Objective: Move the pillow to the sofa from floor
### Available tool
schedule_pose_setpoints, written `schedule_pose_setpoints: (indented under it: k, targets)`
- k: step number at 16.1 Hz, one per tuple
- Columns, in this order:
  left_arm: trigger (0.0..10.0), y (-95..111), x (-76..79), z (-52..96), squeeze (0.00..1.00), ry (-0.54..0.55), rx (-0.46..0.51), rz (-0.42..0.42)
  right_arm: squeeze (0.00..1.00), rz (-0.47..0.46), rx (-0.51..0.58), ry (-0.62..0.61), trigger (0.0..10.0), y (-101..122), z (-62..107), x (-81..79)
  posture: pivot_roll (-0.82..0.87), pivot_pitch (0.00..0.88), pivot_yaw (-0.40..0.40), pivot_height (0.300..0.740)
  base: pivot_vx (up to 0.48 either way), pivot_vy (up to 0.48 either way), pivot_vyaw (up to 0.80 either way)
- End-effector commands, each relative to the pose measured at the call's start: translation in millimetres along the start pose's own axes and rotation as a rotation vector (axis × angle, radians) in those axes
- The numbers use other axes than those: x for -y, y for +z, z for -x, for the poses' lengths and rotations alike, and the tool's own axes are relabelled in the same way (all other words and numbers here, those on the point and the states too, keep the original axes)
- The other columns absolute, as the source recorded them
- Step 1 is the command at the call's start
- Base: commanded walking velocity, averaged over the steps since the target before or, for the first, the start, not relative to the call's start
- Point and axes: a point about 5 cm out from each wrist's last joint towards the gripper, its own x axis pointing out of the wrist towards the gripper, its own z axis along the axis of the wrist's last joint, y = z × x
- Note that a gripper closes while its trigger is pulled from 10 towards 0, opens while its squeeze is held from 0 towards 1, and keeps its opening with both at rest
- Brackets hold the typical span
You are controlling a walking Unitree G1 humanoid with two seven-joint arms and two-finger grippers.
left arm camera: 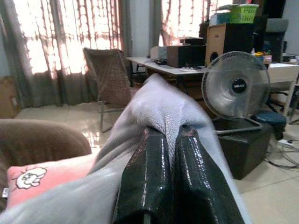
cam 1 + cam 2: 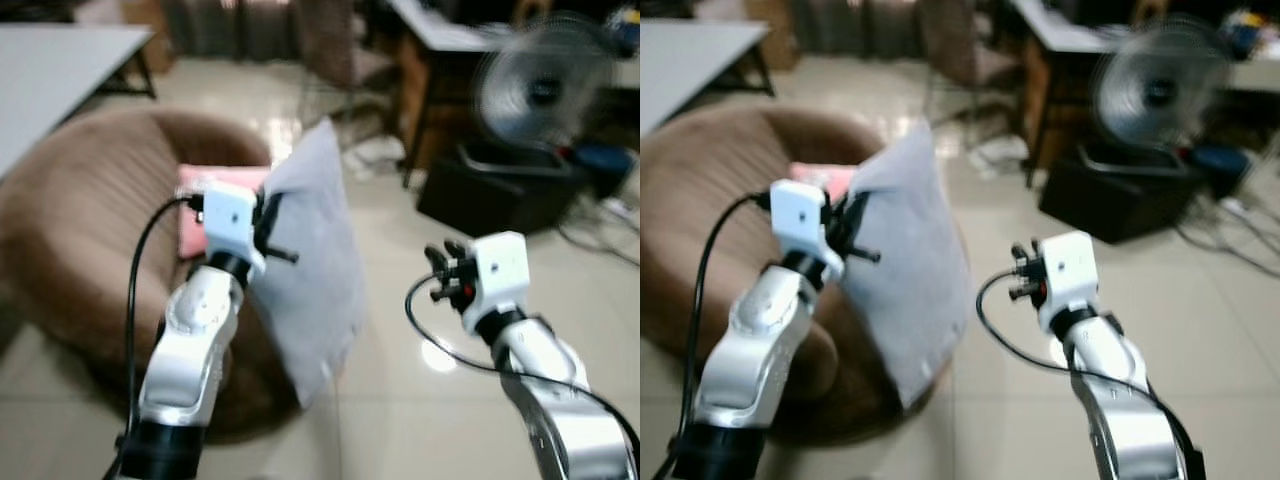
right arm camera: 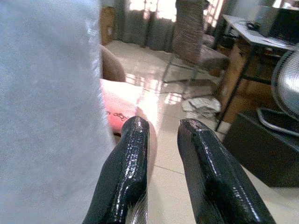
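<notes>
I observe my left claw (image 1: 170,135) gripping the soft grey fabric pillow (image 2: 315,265) above the brown rounded sofa (image 2: 80,220), right claw (image 3: 161,128) slightly parted, empty.

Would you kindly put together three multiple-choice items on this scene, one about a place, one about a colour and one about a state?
1. Where does the pink pillow lie?
A. on the brown sofa
B. on the floor tiles by the fan
C. on the grey table

2. What colour is the pillow held by the left tool?
A. pink
B. light grey
C. brown

3. How does the right tool stand?
A. shut on the pillow
B. shut on a cable
C. open, holding nothing

Answers:
1 A, since the pink pillow rests on the sofa's seat behind the grey one.
2 B, since the left wrist view shows light grey cloth pinched between the black fingers.
3 C, since the right wrist view shows a gap between its fingers, with the floor behind it.
</notes>
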Motion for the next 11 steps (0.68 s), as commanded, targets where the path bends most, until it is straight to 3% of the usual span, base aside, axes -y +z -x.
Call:
schedule_pose_setpoints:
  k: [1, 2, 4, 6, 11]
  targets:
    - [10.0, 11.0, 6.9, -4.6, 0.00, -0.026, 0.057, 0.000, 0.00, 0.019, -0.012, -0.036, 10.0, -3.5, 2.2, 8.1, -0.05, 0.000, 0.001, 0.740, 0.300, 0.000, 0.80]
    - [10.0, 10.8, 7.2, -5.0, 0.00, -0.028, 0.056, -0.001, 0.00, 0.019, -0.013, -0.041, 10.0, -3.9, 2.3, 8.6, -0.05, 0.000, 0.001, 0.740, 0.300, 0.000, 0.80]
    - [10.0, 9.2, 9.0, -5.6, 0.00, -0.047, 0.048, 0.002, 0.00, -0.030, -0.014, -0.097, 10.0, -5.5, 3.8, 14.1, -0.05, 0.000, 0.006, 0.740, 0.298, 0.000, 0.00]
    - [10.0, 6.5, 12.8, -8.1, 0.00, -0.084, 0.038, -0.012, 0.00, -0.014, -0.015, -0.106, 10.0, -5.0, 3.2, 16.1, -0.05, 0.000, 0.007, 0.740, 0.294, 0.000, 0.00]
    - [10.0, 7.5, 14.4, -28.9, 0.00, -0.128, 0.050, -0.026, 0.00, -0.013, -0.008, -0.126, 10.0, -3.7, 3.3, 20.9, -0.06, 0.000, 0.013, 0.740, 0.280, 0.000, 0.00]
